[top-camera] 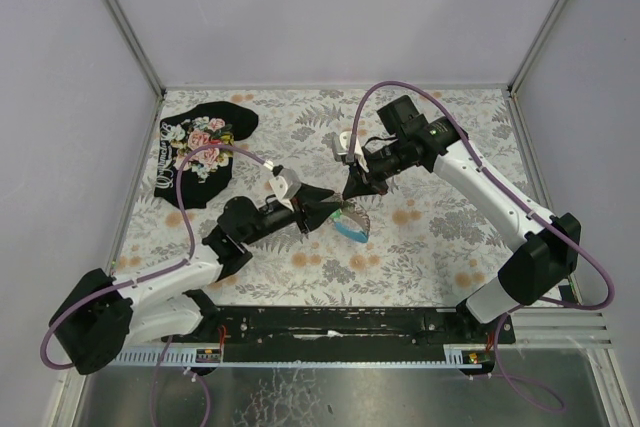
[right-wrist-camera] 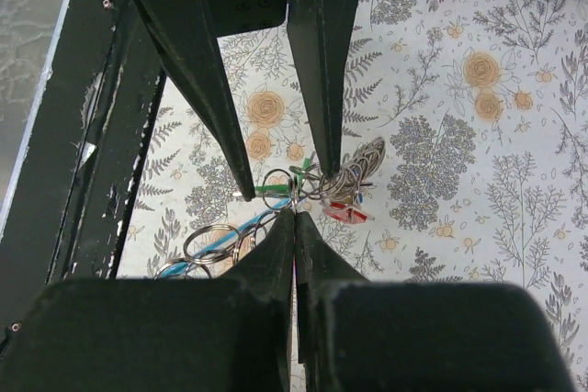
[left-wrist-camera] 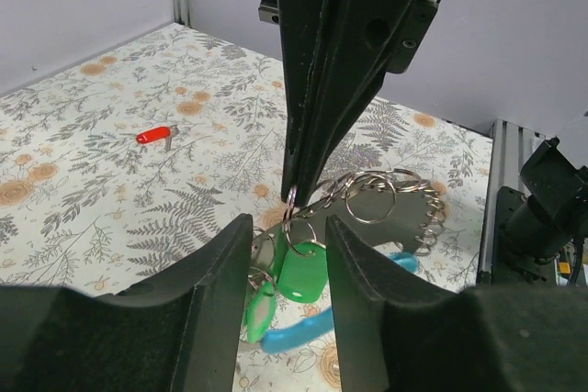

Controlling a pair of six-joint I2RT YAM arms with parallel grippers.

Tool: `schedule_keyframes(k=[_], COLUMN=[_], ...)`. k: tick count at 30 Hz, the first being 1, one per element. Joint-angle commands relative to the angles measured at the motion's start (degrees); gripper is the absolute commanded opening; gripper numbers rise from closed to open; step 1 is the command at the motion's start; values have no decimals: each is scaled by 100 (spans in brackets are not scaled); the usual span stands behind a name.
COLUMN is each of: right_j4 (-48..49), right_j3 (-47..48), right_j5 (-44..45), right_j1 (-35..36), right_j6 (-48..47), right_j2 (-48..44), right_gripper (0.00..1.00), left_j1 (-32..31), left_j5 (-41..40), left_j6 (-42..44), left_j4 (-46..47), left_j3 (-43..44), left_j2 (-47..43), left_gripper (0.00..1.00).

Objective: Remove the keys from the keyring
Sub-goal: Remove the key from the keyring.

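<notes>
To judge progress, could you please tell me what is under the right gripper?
The keyring, with green keys and its blue fob; their lower parts hang in view.

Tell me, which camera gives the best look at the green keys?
Left wrist: the green keys hang large between its fingers. Right wrist shows only thin green slivers; in top external they are too small to tell.

- Left gripper [left-wrist-camera: 288,227]: jaws parted; arm stretched forward.
- Right gripper [right-wrist-camera: 294,216]: jaws pressed together on the keyring [left-wrist-camera: 338,188], tip angled down just ahead of the left jaws' gap; elbow bent.
</notes>
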Motion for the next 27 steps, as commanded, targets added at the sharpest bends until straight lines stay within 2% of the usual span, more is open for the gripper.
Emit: schedule_keyframes(k=[1, 7, 12, 15, 17, 20, 27], right_j4=[-5, -15, -33, -25, -24, -50, -77], right_j3=[47, 28, 37, 14, 22, 62, 105], right_j5=[-417, -436, -465, -470, -462, -433, -451], right_j1=[-9, -16, -8, -9, -16, -15, -14], right_j6=[-59, -61, -59, -47, -37, -51, -52], right_j2=[-266, -281, -273, -273, -280, -290, -290], right_gripper=[0, 0, 0, 0, 0, 0, 0], left_j1=[15, 15, 11, 11, 15, 13, 15], left_j5=[75, 146, 154, 253, 265, 249, 277], left_j6=[157, 191, 232, 288, 343, 397, 494], left_j4=[518, 342, 221, 122, -65, -164, -201], left_j3=[212, 321, 356, 407, 476, 452, 328], left_j2=[100, 173, 191, 218, 233, 186, 99], left_gripper=[36, 23, 17, 9, 9, 18, 22])
